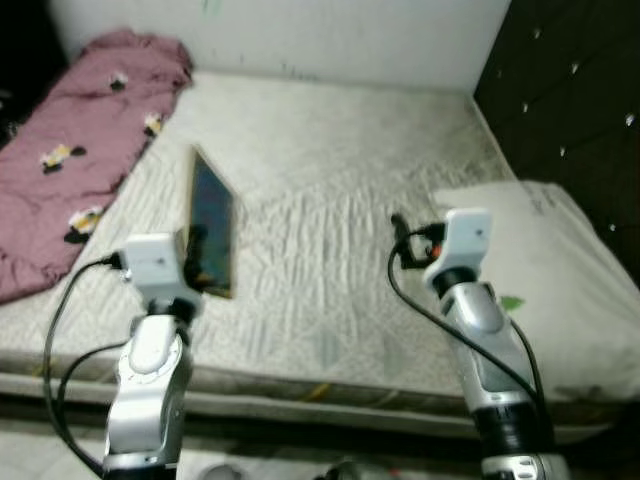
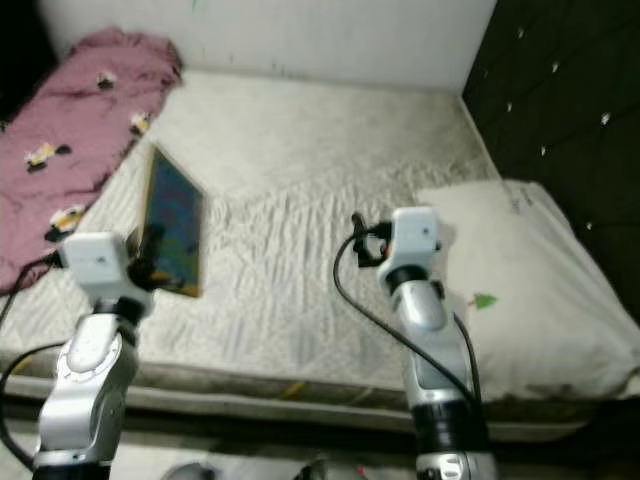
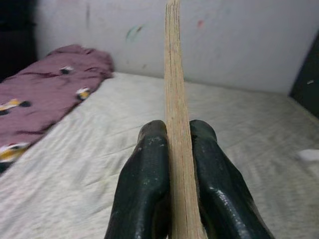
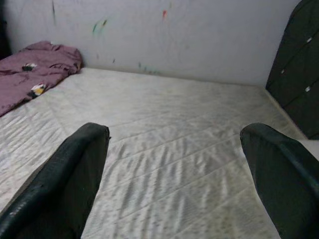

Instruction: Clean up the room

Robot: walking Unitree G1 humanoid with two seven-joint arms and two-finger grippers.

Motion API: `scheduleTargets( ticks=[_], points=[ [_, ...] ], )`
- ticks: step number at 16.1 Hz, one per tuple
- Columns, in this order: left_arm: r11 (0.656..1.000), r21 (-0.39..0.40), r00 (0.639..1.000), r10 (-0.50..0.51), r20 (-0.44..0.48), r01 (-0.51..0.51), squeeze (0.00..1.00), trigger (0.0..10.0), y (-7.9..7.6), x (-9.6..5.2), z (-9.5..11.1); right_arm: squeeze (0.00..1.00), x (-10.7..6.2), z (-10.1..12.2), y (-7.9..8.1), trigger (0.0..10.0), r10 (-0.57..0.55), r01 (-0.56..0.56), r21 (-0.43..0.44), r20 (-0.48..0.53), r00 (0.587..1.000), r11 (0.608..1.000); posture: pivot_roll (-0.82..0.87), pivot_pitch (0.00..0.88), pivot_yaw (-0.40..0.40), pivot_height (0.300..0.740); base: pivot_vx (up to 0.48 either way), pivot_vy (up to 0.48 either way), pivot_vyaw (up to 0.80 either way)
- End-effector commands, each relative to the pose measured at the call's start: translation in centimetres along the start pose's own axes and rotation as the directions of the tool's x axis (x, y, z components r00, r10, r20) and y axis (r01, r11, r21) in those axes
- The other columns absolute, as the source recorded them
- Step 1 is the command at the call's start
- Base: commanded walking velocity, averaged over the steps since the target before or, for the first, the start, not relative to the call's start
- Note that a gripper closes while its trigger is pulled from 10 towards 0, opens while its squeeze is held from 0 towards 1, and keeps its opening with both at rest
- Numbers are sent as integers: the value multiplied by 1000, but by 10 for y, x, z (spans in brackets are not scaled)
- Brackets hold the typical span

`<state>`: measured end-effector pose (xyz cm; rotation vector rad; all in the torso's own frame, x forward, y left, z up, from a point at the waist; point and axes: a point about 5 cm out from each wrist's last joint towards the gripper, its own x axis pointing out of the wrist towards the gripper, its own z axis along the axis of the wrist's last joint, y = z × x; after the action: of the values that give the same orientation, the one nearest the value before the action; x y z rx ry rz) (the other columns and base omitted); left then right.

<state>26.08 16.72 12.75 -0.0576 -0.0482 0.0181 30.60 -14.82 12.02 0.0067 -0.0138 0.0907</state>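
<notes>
Both silver arms raised fwd over the near edge of the quilted off-white mattress (image 1: 330, 230), forearms angled up, wrists roughly level w/ each other.

L gripper (image 3: 174, 149): black fingers (image 3: 144, 184) pressed together on a thin flat wooden board w/ dark blue-green face and pale tan edges (image 1: 211, 225). Board held on edge, upright, leaning slightly, lifted above the mattress surface; fingers pinch its lower near corner. Wrist view looks straight down the board's edge, one finger tight against each face. White camera block sits on the wrist just behind the grip, black cable looping down beside the forearm.

R gripper (image 4: 174, 164): fingers spread wide apart, nothing between them, only bare mattress ahead. Arm reaches fwd, about level w/ L, well apart from the board. Black cable loops off its wrist.

Just beside R forearm, on its outer side: plump white pillow (image 1: 560, 290) lying at the mattress's right edge, against a dark tufted headboard (image 1: 570, 90).

Far beyond L gripper, to its outer side: crumpled mauve-pink blanket w/ small yellow-and-black prints (image 1: 80, 140) along the mattress's left edge, reaching the white wall (image 1: 330, 35).
</notes>
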Motion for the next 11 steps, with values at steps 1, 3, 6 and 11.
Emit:
scheduleTargets(
  ticks=[1,3,6,11],
  points=[
    [1000,8,999,-1,46,0,0,10000,3,2,9,0,1,2,2,10000,1,-2,6,9,1000,1000,-64,0,-47,740,0,-330,0],
    [1000,7,999,-2,46,2,0,10000,2,2,9,0,1,2,1,10000,1,-1,2,7,1000,1000,-64,0,-47,740,0,-328,0],
    [1000,11,999,-3,46,2,0,10000,2,3,9,0,1,1,1,10000,0,0,0,7,1000,1000,-62,0,-48,740,0,-325,0],
    [1000,-6,997,-16,77,16,0,10000,2,3,12,0,2,1,0,10000,-7,7,2,7,1000,1000,-63,0,-46,740,0,-66,0]
  ],
)
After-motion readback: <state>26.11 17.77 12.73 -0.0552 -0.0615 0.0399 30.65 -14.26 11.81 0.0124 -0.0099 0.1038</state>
